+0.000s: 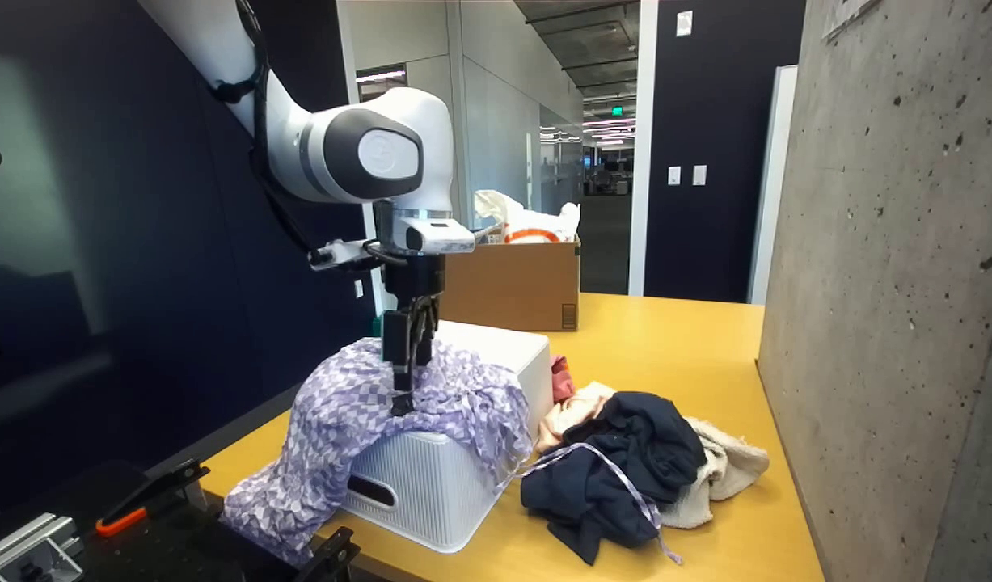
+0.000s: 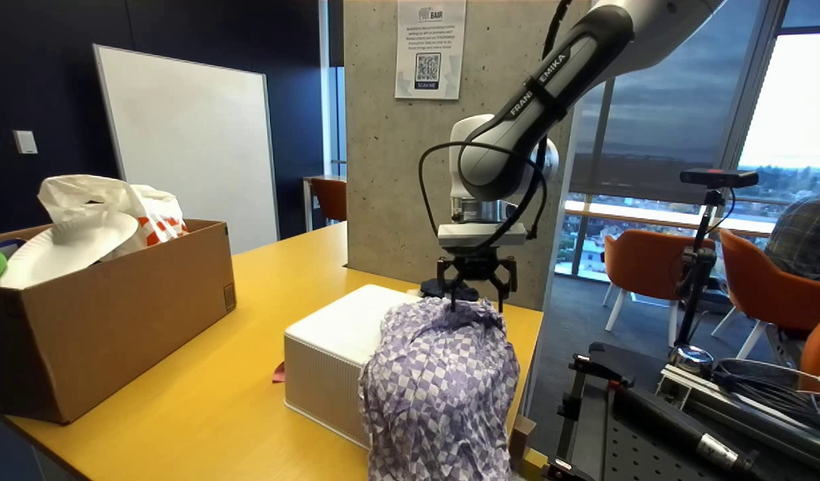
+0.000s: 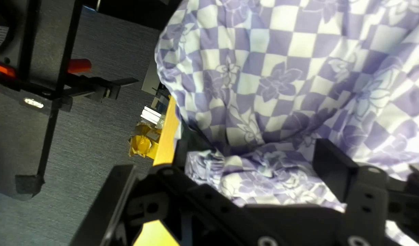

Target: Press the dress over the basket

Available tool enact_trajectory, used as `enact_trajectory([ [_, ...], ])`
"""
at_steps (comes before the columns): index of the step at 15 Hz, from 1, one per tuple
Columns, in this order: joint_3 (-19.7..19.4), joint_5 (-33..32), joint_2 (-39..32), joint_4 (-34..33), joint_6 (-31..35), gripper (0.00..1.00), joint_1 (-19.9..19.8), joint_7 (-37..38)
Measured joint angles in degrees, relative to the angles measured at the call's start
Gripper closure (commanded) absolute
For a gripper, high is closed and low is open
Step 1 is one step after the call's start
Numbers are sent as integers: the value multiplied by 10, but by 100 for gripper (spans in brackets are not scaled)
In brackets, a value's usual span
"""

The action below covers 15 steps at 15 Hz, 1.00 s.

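The black two-fingered gripper point(image 2: 476, 306) has its fingers parted and pointing down, apparently gripping nothing. The crumpled lavender-and-white checked fabric dress point(image 1: 334, 420), lower left of centre in an exterior view, drapes over the white ribbed plastic basket point(image 1: 431, 485); a thin lavender cord point(image 1: 648, 511) trails lower right. Likely light, limp and easily rucked, the dress is best pinched at the fold between those fingers.

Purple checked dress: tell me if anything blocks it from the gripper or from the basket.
Nothing visible does. The open gripper is down at the dress, no object between, and the dress drapes over part of the basket. The dark garment lies beside the basket, out of the way.
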State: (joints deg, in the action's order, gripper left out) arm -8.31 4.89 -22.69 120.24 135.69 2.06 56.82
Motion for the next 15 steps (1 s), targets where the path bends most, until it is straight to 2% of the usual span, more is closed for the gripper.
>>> enact_trajectory([
  [7, 0, 2, -13, -56, 17, 0, -7, -1],
  [12, 0, 18, -73, -100, 46, 0, -27, -22],
  [15, 2, 19, -116, -133, 81, 0, -26, -27],
])
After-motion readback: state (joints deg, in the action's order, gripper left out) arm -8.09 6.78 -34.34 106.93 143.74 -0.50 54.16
